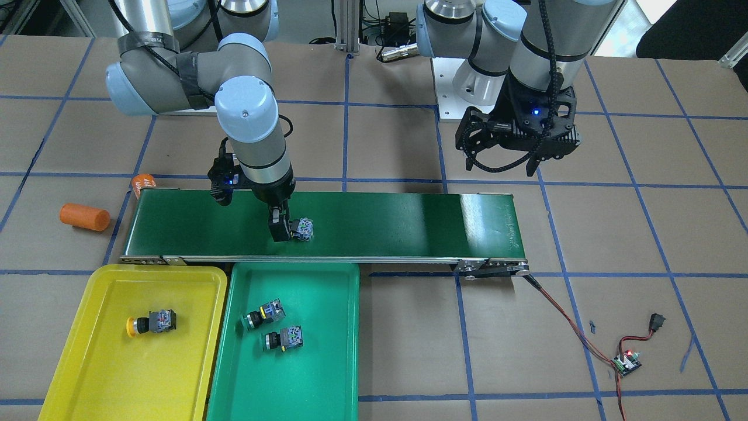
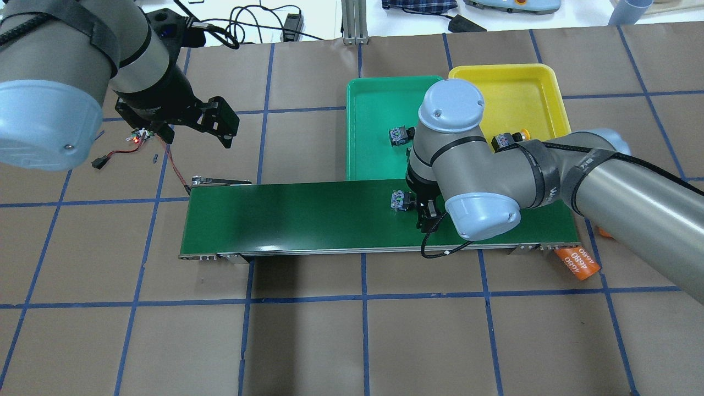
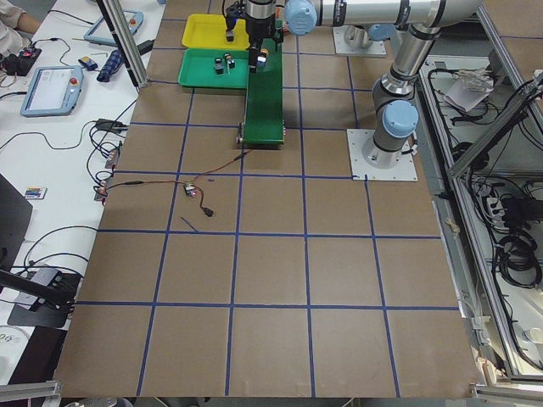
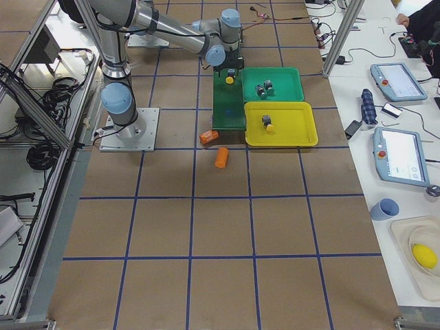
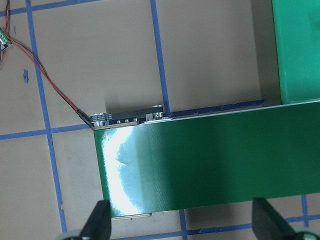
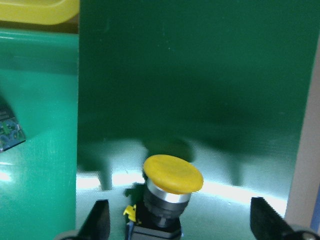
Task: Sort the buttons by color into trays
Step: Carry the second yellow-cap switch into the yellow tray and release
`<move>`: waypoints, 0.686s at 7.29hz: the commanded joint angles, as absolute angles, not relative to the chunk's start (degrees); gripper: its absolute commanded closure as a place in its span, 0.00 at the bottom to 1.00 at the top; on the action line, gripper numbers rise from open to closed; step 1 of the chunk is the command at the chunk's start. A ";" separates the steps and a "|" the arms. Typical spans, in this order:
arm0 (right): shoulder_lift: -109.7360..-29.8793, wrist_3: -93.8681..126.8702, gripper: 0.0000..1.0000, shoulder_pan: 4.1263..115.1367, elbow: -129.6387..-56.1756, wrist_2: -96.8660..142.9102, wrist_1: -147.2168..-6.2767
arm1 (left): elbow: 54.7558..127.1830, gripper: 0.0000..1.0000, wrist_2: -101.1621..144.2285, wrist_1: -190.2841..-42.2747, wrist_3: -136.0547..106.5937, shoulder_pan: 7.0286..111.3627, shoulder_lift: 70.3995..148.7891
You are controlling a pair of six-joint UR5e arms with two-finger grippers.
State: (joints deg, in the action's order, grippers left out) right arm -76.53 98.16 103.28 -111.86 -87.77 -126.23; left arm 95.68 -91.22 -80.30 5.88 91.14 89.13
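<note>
A yellow-capped button (image 6: 172, 181) sits on the dark green belt, and from the front only its grey body (image 1: 304, 228) shows. My right gripper (image 1: 280, 233) is down at the belt, open, with one finger (image 6: 99, 220) on each side of this button. Another yellow-capped button (image 1: 151, 323) lies in the yellow tray (image 1: 117, 380). Two green-capped buttons (image 1: 264, 314) (image 1: 283, 339) lie in the green tray (image 1: 318, 380). My left gripper (image 1: 501, 166) hangs open and empty above the belt's other end, far from the buttons.
The conveyor belt (image 1: 397, 225) runs along the table behind both trays. Two orange cylinders (image 1: 85, 217) (image 1: 142, 183) lie by the belt's end near the yellow tray. Red wires lead from the belt to a small control board (image 1: 626, 362) and a black switch (image 1: 657, 321).
</note>
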 commanded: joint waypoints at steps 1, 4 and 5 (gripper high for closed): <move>-74.89 98.35 0.00 103.01 -111.88 -88.15 -127.71 | 95.63 0.00 -91.14 -79.98 5.89 91.14 89.38; -75.32 98.43 1.00 102.48 -111.89 -87.71 -128.05 | 95.62 0.00 -91.14 -79.98 5.89 91.14 89.38; -75.58 98.35 1.00 102.31 -111.88 -88.06 -129.10 | 95.62 0.00 -91.14 -79.98 5.89 91.14 89.47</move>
State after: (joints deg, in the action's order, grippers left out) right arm -75.24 98.32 102.55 -111.91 -87.84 -128.18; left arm 95.63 -91.14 -79.98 5.89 91.14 89.41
